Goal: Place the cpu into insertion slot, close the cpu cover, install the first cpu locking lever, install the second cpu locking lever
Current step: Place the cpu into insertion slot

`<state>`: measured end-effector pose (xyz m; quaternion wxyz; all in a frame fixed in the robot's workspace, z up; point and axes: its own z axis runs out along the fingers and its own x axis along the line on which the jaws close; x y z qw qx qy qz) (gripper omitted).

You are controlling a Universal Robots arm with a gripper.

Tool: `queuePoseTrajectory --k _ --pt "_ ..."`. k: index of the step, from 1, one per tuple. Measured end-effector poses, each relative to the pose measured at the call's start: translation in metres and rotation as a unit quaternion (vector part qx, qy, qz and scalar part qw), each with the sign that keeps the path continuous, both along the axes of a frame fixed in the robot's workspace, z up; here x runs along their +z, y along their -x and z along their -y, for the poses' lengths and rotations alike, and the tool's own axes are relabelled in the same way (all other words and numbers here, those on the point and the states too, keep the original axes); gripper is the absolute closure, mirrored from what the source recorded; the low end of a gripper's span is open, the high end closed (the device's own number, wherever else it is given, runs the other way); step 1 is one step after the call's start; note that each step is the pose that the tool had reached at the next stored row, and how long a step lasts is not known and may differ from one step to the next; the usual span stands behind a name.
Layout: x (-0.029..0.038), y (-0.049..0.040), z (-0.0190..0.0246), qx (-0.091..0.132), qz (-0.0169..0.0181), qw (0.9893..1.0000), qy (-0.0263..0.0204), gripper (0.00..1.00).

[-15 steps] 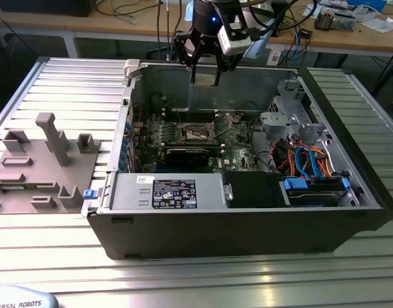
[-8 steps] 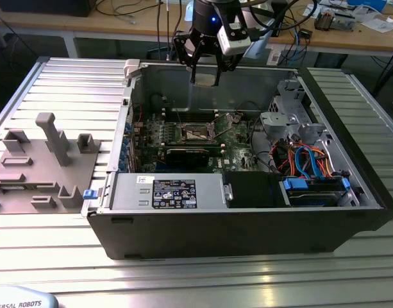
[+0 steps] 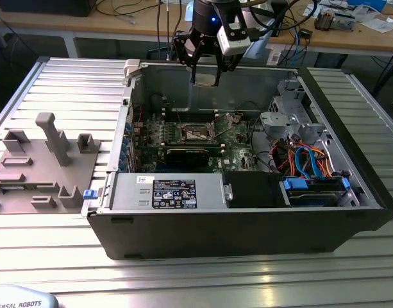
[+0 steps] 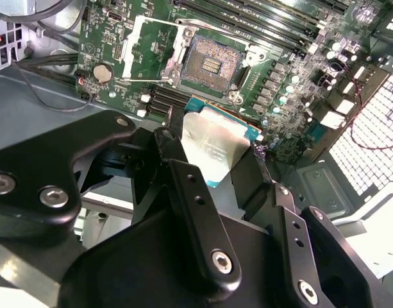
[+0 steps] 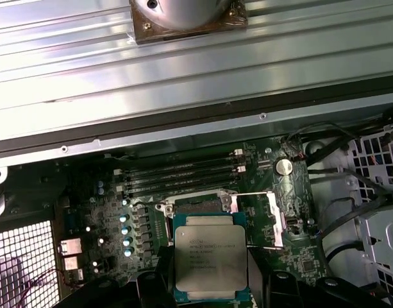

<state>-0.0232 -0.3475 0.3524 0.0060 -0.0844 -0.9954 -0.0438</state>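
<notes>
My gripper (image 3: 206,72) hangs above the open computer case, over its far wall, shut on the cpu (image 4: 215,144). The chip is a flat square with a silver-grey top, and black fingers (image 4: 183,173) clamp two opposite edges of it. In the first wrist view the cpu (image 5: 211,256) covers part of the insertion slot (image 5: 195,204) on the green motherboard below. The insertion slot (image 4: 212,64) lies bare, its dark contact field glinting gold. The cpu cover (image 4: 151,42), a thin silver frame, is swung open beside the slot. In the exterior view the slot (image 3: 197,133) sits mid-board, well below the gripper.
Long black memory slots (image 5: 183,170) run beside the socket. A labelled power supply (image 3: 174,192) lines the case's near side, and a drive cage with blue and orange cables (image 3: 305,160) fills the exterior view's right. A grey fixture plate (image 3: 42,160) lies outside the case on the exterior view's left.
</notes>
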Motion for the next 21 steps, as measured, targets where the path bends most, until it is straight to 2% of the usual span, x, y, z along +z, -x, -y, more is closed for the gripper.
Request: queuePoseTrajectory --k 11,15,21 --pt "-0.0002 0.0000 0.0000 -0.007 0.0000 1.0000 0.0000 0.46" --pt "-0.0006 0.0000 0.0000 -0.018 0.0000 0.9998 0.0000 0.46" --pt "-0.0008 0.0000 0.0000 -0.022 0.0000 0.9997 0.0000 0.46"
